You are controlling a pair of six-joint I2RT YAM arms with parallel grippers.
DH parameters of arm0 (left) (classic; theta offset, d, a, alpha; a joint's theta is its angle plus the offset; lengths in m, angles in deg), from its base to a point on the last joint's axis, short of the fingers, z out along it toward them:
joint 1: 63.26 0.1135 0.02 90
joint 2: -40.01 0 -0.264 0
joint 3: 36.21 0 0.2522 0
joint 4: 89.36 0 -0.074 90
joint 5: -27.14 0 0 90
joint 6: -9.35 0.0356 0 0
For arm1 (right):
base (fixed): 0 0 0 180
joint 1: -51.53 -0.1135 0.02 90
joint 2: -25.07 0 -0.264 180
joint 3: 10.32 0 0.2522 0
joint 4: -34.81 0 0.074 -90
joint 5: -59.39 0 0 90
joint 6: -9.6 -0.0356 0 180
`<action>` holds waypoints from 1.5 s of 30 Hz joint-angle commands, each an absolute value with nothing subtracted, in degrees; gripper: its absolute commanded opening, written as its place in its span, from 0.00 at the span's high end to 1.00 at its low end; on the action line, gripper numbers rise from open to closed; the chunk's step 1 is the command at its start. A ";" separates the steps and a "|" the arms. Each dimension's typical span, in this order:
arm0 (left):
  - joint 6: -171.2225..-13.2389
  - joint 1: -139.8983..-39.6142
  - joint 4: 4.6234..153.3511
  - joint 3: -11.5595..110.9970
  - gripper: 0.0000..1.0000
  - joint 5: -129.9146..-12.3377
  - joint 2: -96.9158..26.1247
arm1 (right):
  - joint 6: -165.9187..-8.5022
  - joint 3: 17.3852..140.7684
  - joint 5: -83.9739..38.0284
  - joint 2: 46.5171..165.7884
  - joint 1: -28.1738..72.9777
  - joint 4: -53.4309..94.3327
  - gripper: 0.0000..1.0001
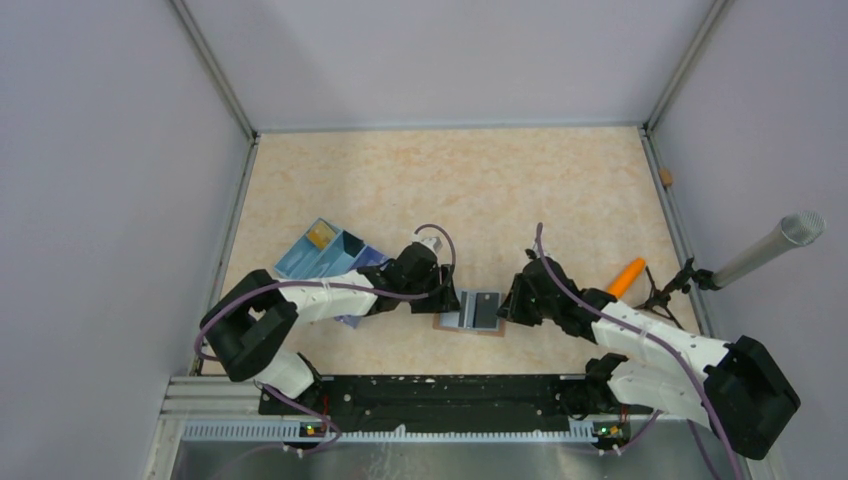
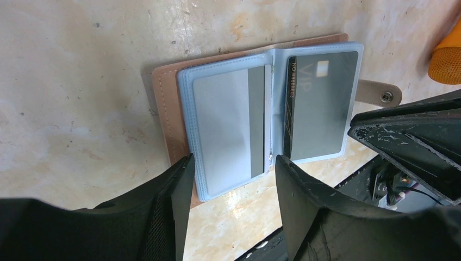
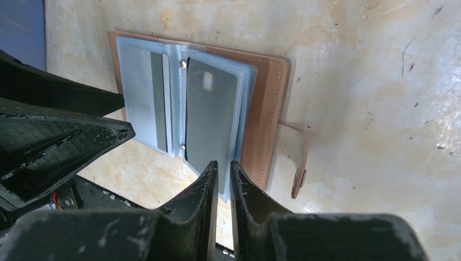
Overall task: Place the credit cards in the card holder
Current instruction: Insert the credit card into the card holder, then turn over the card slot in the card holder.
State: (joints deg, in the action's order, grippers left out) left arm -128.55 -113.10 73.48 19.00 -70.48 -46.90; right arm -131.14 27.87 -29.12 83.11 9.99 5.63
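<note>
The card holder (image 1: 478, 312) lies open on the desk (image 1: 450, 190), between your two arms. Its clear sleeves (image 2: 187, 81) hold two cards: a pale grey card (image 2: 223, 119) on one page and a dark card (image 2: 321, 103) on the other. Your left tool (image 2: 234, 163) stands open over the near edge of the pale grey card's page. Your right tool (image 3: 223, 166) is almost closed at the edge of the dark card's page; I cannot tell if it pinches anything.

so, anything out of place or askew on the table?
Only the blue divided plastic box, which sits skewed on the table, partly under the left arm. The brown leather-like card holder lies open and flat, with the grey card and the dark VIP card looking seated in its clear sleeves. No spill or damage visible.
</note>
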 commanded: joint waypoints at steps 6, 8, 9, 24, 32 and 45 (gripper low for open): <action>-128.97 -112.83 77.27 18.10 0.40 -71.95 -47.05 | -128.70 33.65 -27.46 82.91 8.00 8.13 0.88; -129.07 -112.83 78.54 18.02 0.40 -72.42 -47.03 | -128.16 34.13 -27.16 83.82 7.70 8.89 0.88; -129.23 -112.83 78.75 18.06 0.41 -72.71 -46.96 | -128.06 34.30 -27.01 84.41 7.49 9.36 0.88; -127.43 -111.82 77.15 16.26 0.37 -70.72 -38.54 | -127.23 38.59 -27.42 93.66 4.80 15.93 0.86; -126.89 -110.81 75.00 15.75 0.37 -71.12 -38.04 | -126.98 41.14 -31.70 94.69 4.16 12.31 0.77; -123.56 -103.36 62.15 16.95 0.31 -69.31 -25.22 | -126.80 44.97 -29.16 101.65 0.25 18.23 0.68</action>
State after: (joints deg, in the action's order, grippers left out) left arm -126.45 -106.50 68.09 15.66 -70.70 -31.41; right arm -127.31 40.76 -29.36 98.63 2.80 14.19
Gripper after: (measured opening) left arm 0.681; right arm 0.312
